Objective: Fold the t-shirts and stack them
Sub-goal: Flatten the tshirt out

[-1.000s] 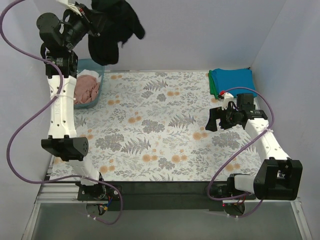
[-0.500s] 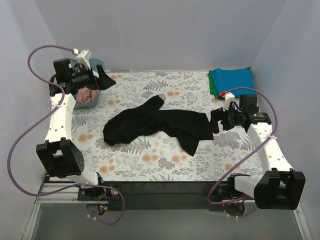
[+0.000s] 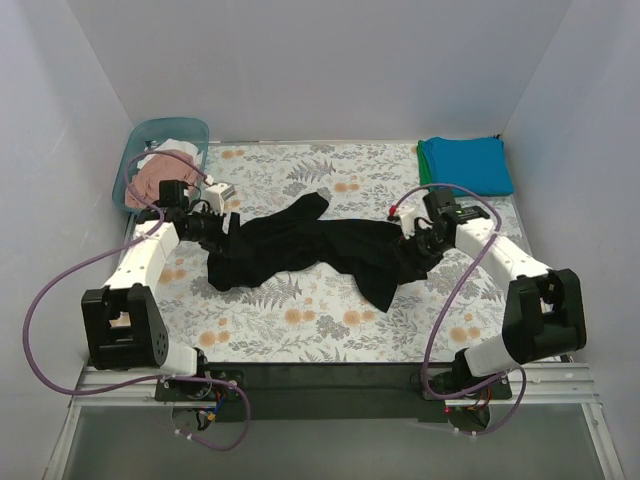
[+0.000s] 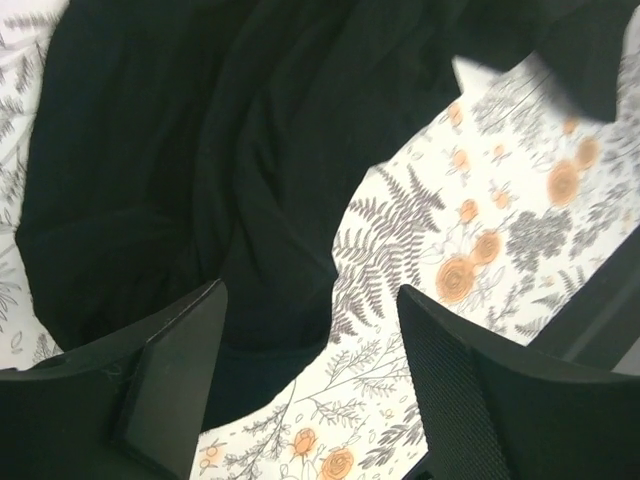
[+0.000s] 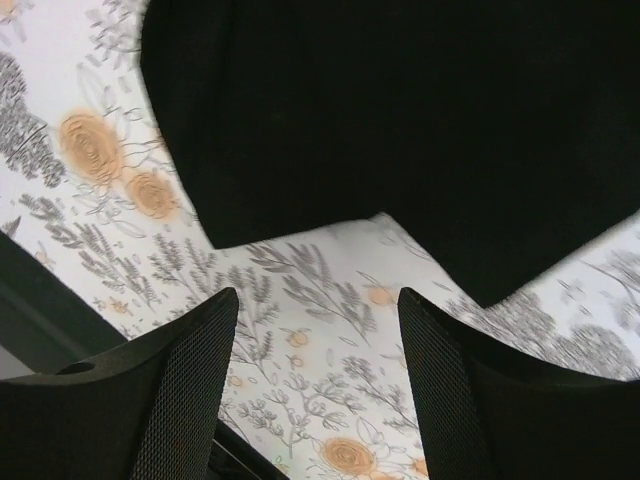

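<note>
A black t-shirt (image 3: 300, 245) lies crumpled in a long band across the middle of the floral table cloth (image 3: 300, 320). My left gripper (image 3: 226, 229) is low at the shirt's left end. In the left wrist view it (image 4: 310, 385) stands open, and the black t-shirt (image 4: 200, 150) reaches under its left finger and partway into the gap. My right gripper (image 3: 410, 250) is at the shirt's right end. It (image 5: 315, 385) is open over bare table cloth, with the black t-shirt (image 5: 400, 120) just beyond its tips.
A teal tub (image 3: 140, 140) at the back left holds dusty pink cloth (image 3: 160, 175) and a bit of white. At the back right a folded teal-blue t-shirt (image 3: 465, 165) lies on a green one (image 3: 424, 172). Walls close the back and sides.
The left gripper held the black t-shirt high at the back left, then let it go. The shirt now lies on the table, and both grippers have come down to its ends.
</note>
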You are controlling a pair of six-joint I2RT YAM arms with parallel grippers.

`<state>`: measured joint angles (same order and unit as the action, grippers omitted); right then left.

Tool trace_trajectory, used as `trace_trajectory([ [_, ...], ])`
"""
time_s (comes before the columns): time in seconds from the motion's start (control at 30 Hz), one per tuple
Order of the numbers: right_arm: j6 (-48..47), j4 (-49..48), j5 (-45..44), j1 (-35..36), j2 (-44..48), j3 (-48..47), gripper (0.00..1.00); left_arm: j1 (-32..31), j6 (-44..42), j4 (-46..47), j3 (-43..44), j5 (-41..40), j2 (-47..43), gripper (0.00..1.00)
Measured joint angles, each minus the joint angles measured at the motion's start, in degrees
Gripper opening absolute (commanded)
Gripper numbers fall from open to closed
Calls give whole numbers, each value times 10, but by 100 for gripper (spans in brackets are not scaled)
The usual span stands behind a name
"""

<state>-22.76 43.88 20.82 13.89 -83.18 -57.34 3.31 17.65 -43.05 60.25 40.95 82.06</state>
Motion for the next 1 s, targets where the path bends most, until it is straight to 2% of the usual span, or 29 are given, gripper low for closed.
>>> trace_trajectory([
  [0.1, 0, 1, -15, 73, -23, 0, 67, -20, -14, 7, -28, -33, -1, 62],
  [0.2, 1, -6, -39, 142, -38, 2, 67, -40, -30, 3, -53, -57, -5, 60],
  [0.33, 3, -28, -83, 197, -67, 11, 68, -54, -43, 0, -85, -86, -26, 60],
  [0.57, 14, -59, -160, 252, -111, 14, 69, -59, -59, 7, -102, -130, -42, 61],
  [0.63, 16, -59, -178, 264, -115, 14, 61, -60, -64, 8, -103, -143, -42, 59],
  [0.67, 16, -59, -191, 269, -117, 13, 56, -61, -66, 8, -103, -149, -42, 54],
  [0.7, 15, -60, -201, 272, -120, 12, 43, -61, -68, 9, -103, -153, -42, 49],
  [0.73, 13, -61, -205, 274, -121, 10, 35, -61, -70, 9, -103, -157, -43, 43],
  [0.77, 15, -62, -207, 275, -122, 9, 19, -61, -72, 9, -103, -160, -43, 39],
  [0.8, 14, -63, -207, 275, -122, 9, 12, -61, -74, 9, -104, -163, -43, 31],
  [0.83, 17, -64, -209, 276, -122, 9, 5, -61, -76, 9, -106, -166, -43, 29],
  [0.87, 17, -65, -210, 276, -122, 10, 1, -61, -80, 9, -109, -169, -43, 28],
  [0.97, 19, -74, -214, 276, -112, 19, 1, -61, -91, 8, -121, -182, -43, 18],
  [1.0, 18, -79, -215, 276, -106, 24, 1, -61, -95, 9, -126, -188, -43, 8],
])
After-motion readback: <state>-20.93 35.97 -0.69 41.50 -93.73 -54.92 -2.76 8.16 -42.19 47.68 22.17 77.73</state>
